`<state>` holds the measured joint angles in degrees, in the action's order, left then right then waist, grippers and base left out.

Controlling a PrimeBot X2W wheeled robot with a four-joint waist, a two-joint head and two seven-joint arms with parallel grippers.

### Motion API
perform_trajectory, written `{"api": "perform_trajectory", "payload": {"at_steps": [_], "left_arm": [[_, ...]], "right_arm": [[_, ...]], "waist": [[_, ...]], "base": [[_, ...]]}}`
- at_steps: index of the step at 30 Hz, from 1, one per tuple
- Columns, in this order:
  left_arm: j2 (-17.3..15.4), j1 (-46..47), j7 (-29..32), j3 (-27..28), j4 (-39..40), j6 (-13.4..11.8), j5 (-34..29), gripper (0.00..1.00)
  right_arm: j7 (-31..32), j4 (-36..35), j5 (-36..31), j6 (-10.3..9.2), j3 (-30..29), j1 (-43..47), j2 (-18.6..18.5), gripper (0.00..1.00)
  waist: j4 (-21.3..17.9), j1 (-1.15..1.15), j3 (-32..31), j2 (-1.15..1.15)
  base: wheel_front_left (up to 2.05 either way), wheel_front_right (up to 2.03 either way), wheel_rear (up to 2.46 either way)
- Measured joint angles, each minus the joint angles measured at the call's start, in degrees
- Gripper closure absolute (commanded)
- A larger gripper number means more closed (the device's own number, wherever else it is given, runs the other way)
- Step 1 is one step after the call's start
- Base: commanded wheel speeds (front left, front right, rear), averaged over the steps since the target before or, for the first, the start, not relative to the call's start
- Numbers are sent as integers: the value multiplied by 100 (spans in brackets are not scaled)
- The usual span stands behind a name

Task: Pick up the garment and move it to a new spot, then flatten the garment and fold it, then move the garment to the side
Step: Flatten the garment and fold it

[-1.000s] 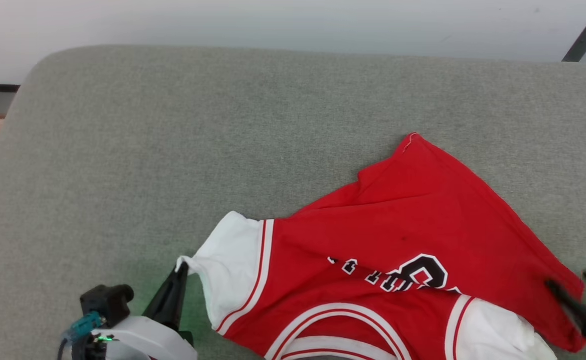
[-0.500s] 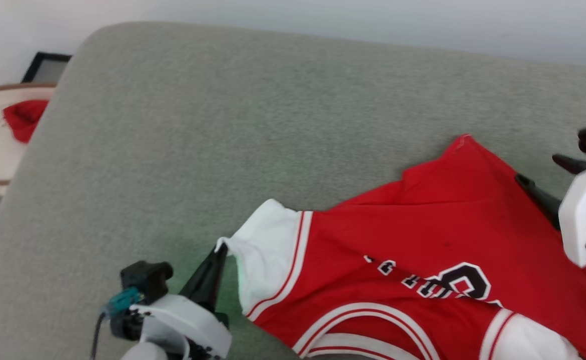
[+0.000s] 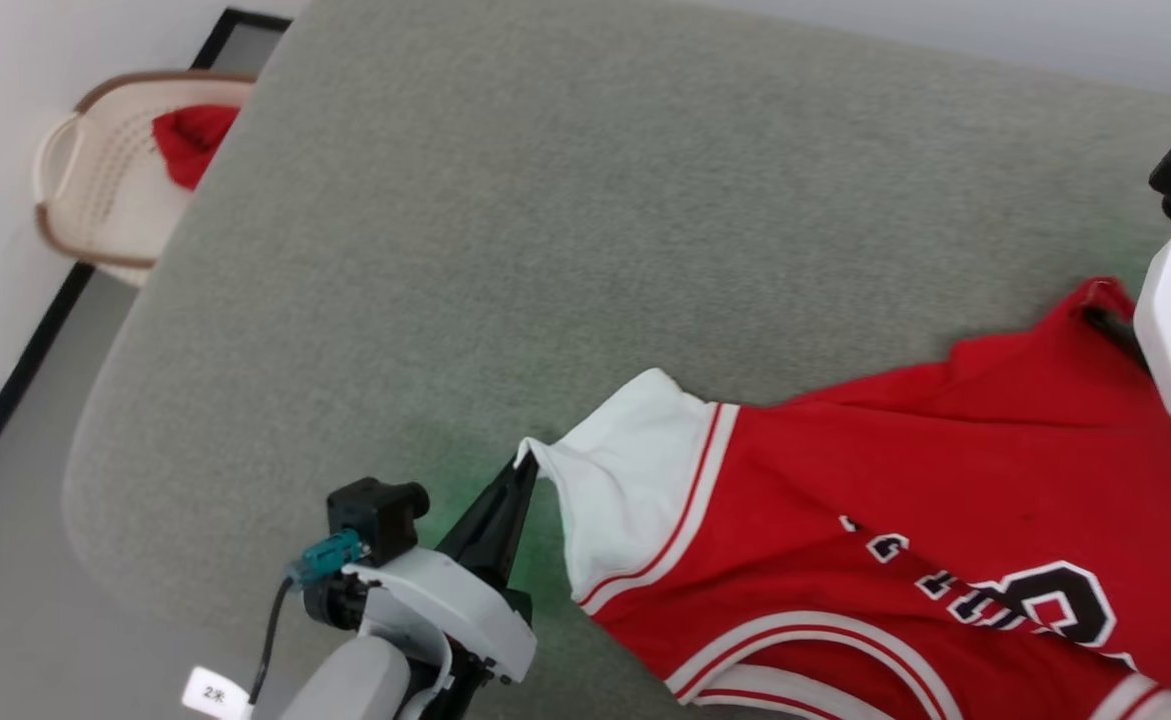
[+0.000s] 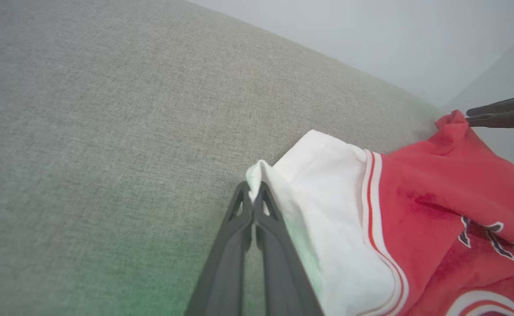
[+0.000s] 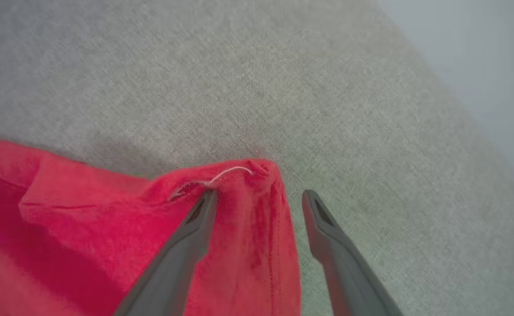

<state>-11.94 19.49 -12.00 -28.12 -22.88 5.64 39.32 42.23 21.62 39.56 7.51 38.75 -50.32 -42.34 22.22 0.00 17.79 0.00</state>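
The left gripper stays clamped on the sleeve tip of the garment; the right gripper, fingers wide, has moved astride the far red corner, positioned to grip for flattening.

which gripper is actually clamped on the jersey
The left gripper: its fingers are pinched shut on the white sleeve edge of the garment. The right gripper stands open astride the red hem corner.
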Motion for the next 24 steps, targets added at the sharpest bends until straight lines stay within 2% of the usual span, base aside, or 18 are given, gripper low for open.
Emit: {"api": "perform_trajectory", "payload": {"at_steps": [8, 9, 10, 18, 24], "left_arm": [[138, 198, -147, -105, -360, 102, 63, 100], [144, 215, -165, -114, -396, 118, 65, 100], [147, 237, -172, -120, -428, 119, 74, 100], [145, 343, -261, -147, -614, 151, 144, 100], [54, 378, -268, -157, -668, 167, 205, 100]], "right_arm": [[491, 803, 539, 1, 639, -533, -82, 0], [615, 899, 624, 2, 669, -602, -79, 47], [736, 988, 687, 4, 695, -664, -64, 100], [1106, 1569, 845, 4, 733, -1031, 169, 100], [1036, 1797, 870, 4, 664, -1154, 410, 100]], "waist": [[297, 0, 264, 0], [318, 0, 296, 0], [336, 0, 322, 0], [326, 0, 376, 0], [179, 0, 288, 0]], "base": [[0, 0, 0], [0, 0, 0], [0, 0, 0], [0, 0, 0], [0, 0, 0]]}}
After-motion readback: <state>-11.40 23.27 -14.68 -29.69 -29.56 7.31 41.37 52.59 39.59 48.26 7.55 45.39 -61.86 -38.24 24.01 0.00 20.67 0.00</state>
